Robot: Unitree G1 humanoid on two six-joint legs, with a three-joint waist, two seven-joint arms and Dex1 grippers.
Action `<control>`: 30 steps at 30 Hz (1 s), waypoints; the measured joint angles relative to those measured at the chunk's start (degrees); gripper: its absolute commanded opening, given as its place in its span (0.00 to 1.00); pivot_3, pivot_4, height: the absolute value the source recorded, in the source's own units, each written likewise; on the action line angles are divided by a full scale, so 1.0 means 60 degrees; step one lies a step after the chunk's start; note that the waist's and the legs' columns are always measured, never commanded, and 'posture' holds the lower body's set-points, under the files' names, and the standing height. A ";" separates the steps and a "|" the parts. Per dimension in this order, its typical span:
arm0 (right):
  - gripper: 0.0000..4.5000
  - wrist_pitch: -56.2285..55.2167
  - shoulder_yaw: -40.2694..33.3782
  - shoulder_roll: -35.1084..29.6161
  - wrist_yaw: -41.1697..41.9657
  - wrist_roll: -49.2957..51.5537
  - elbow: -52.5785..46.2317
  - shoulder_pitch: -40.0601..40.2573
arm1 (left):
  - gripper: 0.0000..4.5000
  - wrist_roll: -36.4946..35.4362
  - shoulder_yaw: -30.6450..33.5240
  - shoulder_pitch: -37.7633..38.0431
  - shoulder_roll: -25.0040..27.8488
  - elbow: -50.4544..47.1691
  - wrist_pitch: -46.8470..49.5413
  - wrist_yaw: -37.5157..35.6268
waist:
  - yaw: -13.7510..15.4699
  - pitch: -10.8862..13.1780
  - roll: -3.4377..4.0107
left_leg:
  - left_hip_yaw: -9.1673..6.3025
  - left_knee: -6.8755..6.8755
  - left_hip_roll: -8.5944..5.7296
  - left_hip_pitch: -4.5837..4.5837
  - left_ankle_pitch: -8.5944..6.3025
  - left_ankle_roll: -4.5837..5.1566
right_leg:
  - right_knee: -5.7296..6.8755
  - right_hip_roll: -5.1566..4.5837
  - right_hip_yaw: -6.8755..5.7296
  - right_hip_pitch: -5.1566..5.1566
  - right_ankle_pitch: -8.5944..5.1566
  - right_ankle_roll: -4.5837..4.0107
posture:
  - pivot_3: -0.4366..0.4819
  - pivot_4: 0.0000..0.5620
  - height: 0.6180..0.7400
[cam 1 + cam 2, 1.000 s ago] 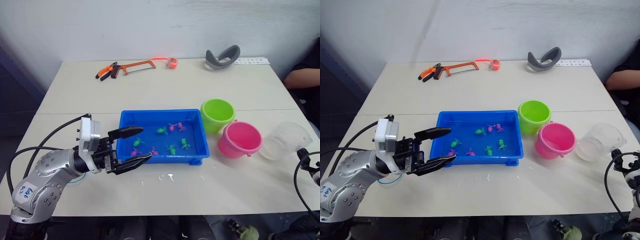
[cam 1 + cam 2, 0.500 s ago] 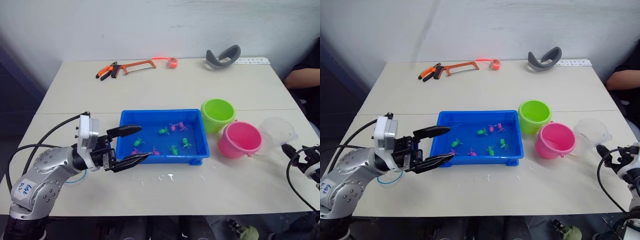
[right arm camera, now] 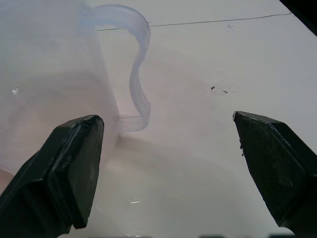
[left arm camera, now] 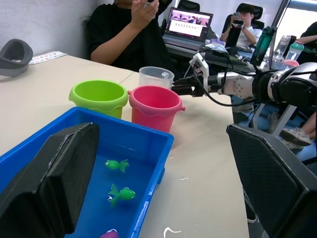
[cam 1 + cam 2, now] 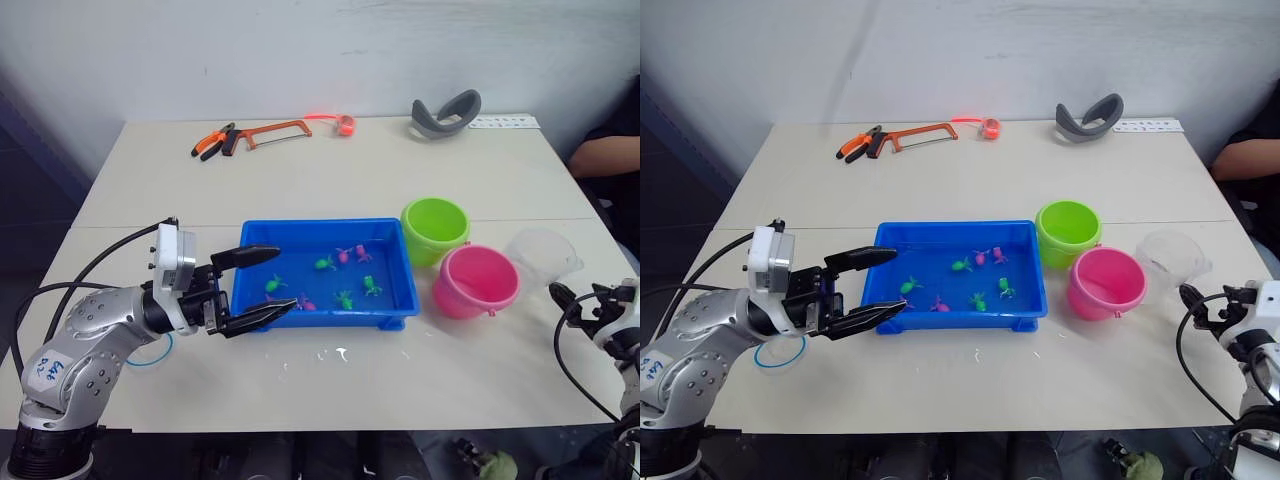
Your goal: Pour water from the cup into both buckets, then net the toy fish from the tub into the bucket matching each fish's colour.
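The clear cup (image 5: 543, 250) stands upright on the table, just right of the pink bucket (image 5: 480, 278). My right gripper (image 3: 166, 119) is wide open just to the cup's right, its fingers either side of the cup's handle (image 3: 138, 84) without touching it. The lime green bucket (image 5: 435, 228) stands behind the pink one, against the blue tub (image 5: 320, 226). In the tub's water float green toy fish (image 5: 324, 263) and pink toy fish (image 5: 345, 254). Over the tub's left rim, my left gripper (image 5: 285, 280) hangs open and empty. A blue-rimmed hoop (image 5: 780, 352) lies under my left forearm, its handle hidden.
A hacksaw (image 5: 270, 131), pliers (image 5: 212, 145), an orange roll (image 5: 345, 124) and a grey curved band (image 5: 445, 113) lie along the table's far edge. A person's arm (image 5: 605, 155) rests at the right edge. Water drops (image 5: 342, 352) spot the table before the tub.
The cup went from tilted at the far right to upright beside the pink bucket. My right gripper stayed open and now stands to its right. The left gripper barely moved.
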 measured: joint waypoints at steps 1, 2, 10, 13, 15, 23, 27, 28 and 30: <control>1.00 -0.0046 0.0002 0.0006 -0.0048 -0.0001 0.0000 0.0007 | 0.99 0.0012 0.0000 -0.0014 -0.0003 0.0008 -0.0009 -0.0010 | 0.0001 0.0000 0.0000 | 0.0000 0.0000 0.0000 0.0000 0.0000 0.0000 | -0.0001 0.0000 -0.0001 0.0000 0.0000 0.0000 | 0.48 0.27 1.00; 1.00 -0.0091 0.0006 0.0006 -0.0089 -0.0002 -0.0001 0.0005 | 0.99 0.0025 -0.0001 -0.0029 -0.0005 0.0018 -0.0010 -0.0016 | 0.0003 0.0000 0.0000 | -0.0001 0.0000 0.0000 -0.0001 0.0000 0.0000 | -0.0001 0.0000 -0.0001 0.0000 0.0000 0.0000 | 0.48 0.27 1.00; 1.00 -0.0124 0.0186 0.0006 -0.0579 -0.0115 0.0039 -0.0292 | 0.99 0.0127 -0.0003 -0.0205 -0.0037 0.0046 -0.0024 -0.0053 | -0.0002 0.0000 0.0000 | -0.0002 0.0000 0.0000 -0.0001 0.0001 -0.0002 | -0.0001 0.0001 -0.0002 0.0000 0.0000 0.0000 | 0.48 0.27 1.00; 1.00 -0.0112 0.0185 0.0006 -0.0646 -0.0111 0.0180 -0.0505 | 0.99 0.0137 -0.0003 -0.0202 -0.0050 0.0047 -0.0027 -0.0060 | -0.0003 0.0001 -0.0001 | -0.0002 0.0000 0.0001 -0.0002 0.0001 -0.0002 | -0.0001 0.0002 -0.0003 0.0000 0.0000 0.0000 | 0.48 0.27 1.00; 1.00 -0.0108 0.0185 0.0006 -0.0693 -0.0108 0.0294 -0.0650 | 0.99 0.0142 -0.0003 -0.0196 -0.0051 0.0046 -0.0033 -0.0060 | -0.0003 0.0001 0.0000 | -0.0002 0.0000 0.0001 -0.0003 0.0002 -0.0002 | -0.0001 0.0001 -0.0003 0.0000 0.0000 0.0000 | 0.48 0.27 1.00; 1.00 -0.0080 0.0185 0.0015 -0.0527 -0.0087 0.0652 -0.1065 | 0.99 0.0163 -0.0003 -0.0177 -0.0068 0.0046 -0.0070 -0.0059 | -0.0006 0.0001 -0.0002 | -0.0002 0.0000 0.0001 -0.0003 0.0002 -0.0002 | -0.0001 0.0001 -0.0004 0.0000 0.0000 0.0000 | 0.48 0.27 1.00; 0.87 -0.0065 0.0262 0.0056 -0.0046 -0.0087 0.0757 -0.1235 | 1.00 0.0192 -0.0003 -0.0183 -0.0068 0.0235 -0.0104 -0.0137 | -0.0008 0.0001 -0.0001 | -0.0002 0.0000 0.0001 -0.0003 0.0002 -0.0002 | 0.0000 0.0002 -0.0005 0.0000 0.0000 0.0000 | 0.48 0.27 1.00; 0.80 -0.0065 0.0304 0.0069 0.0114 -0.0090 0.0780 -0.1285 | 1.00 0.0208 -0.0003 -0.0185 -0.0068 0.0344 -0.0124 -0.0153 | -0.0009 0.0001 -0.0001 | -0.0003 0.0000 0.0001 -0.0003 0.0002 -0.0002 | 0.0000 0.0002 -0.0006 0.0000 0.0000 0.0000 | 0.48 0.27 1.00; 0.59 -0.0074 0.0371 0.0073 0.0290 -0.0095 0.0816 -0.1356 | 1.00 0.0224 -0.0003 -0.0190 -0.0067 0.0367 -0.0170 -0.0175 | -0.0010 0.0002 -0.0001 | -0.0004 0.0000 0.0001 -0.0006 0.0002 -0.0002 | 0.0001 0.0001 -0.0007 0.0000 0.0000 0.0000 | 0.48 0.27 1.00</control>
